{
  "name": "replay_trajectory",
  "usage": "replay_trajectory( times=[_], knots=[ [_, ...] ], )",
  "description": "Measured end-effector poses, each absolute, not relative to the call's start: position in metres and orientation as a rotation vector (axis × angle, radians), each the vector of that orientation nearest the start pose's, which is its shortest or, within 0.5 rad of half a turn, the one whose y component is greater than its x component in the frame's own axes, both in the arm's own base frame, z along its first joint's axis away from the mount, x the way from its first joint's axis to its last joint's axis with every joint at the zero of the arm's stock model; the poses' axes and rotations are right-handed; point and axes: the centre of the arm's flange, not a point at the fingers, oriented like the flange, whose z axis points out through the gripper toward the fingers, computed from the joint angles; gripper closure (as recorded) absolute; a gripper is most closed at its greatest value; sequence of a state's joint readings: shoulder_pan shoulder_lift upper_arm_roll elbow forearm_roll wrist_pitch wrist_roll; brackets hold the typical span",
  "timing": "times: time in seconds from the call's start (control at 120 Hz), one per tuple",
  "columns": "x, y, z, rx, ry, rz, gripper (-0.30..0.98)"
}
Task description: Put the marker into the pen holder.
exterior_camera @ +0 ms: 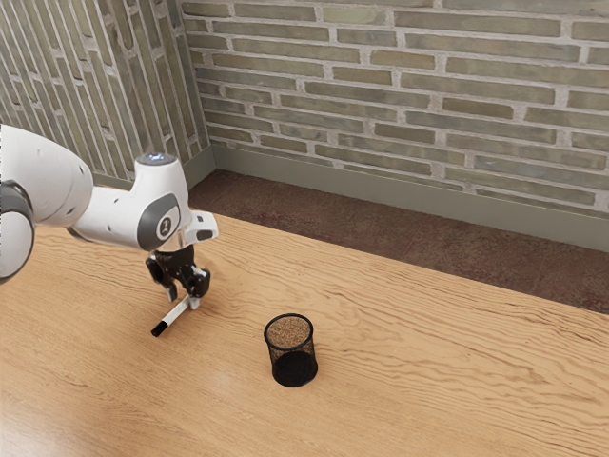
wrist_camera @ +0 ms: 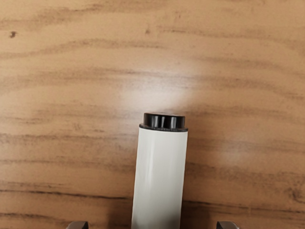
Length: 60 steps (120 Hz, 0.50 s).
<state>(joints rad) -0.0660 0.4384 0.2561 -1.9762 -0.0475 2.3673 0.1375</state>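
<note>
My black gripper point(exterior_camera: 184, 299) points down low over the table, with its fingers apart around the white marker point(exterior_camera: 175, 314). The marker's black end is toward the exterior view's lower left. In the wrist view, the two fingertips of my gripper point(wrist_camera: 152, 226) stand wide at the lower edge, with a gap on each side of the white marker barrel point(wrist_camera: 159, 176). The black mesh pen holder point(exterior_camera: 292, 367) stands upright toward the exterior view's right of the gripper, well apart from the marker.
The wooden table point(exterior_camera: 428, 381) extends around the marker and pen holder. Beyond its far edge are a dark floor point(exterior_camera: 381, 243) and a brick wall point(exterior_camera: 400, 86).
</note>
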Motion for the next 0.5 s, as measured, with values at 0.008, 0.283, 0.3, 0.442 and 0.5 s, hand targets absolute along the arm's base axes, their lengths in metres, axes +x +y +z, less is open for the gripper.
replay_trajectory(
  times=[0.008, 0.283, 0.3, 0.442, 0.5],
  knots=[
    [0.600, 0.110, 0.249, -3.070, -0.101, 0.068, 0.38],
    [0.599, 0.110, 0.244, -3.071, -0.109, 0.079, 0.66],
    [0.599, 0.110, 0.244, -3.071, -0.110, 0.078, 0.68],
    [0.602, 0.108, 0.251, -3.066, -0.111, 0.054, 0.74],
    [0.604, 0.106, 0.266, -3.066, -0.114, 0.002, 0.76]
  ],
)
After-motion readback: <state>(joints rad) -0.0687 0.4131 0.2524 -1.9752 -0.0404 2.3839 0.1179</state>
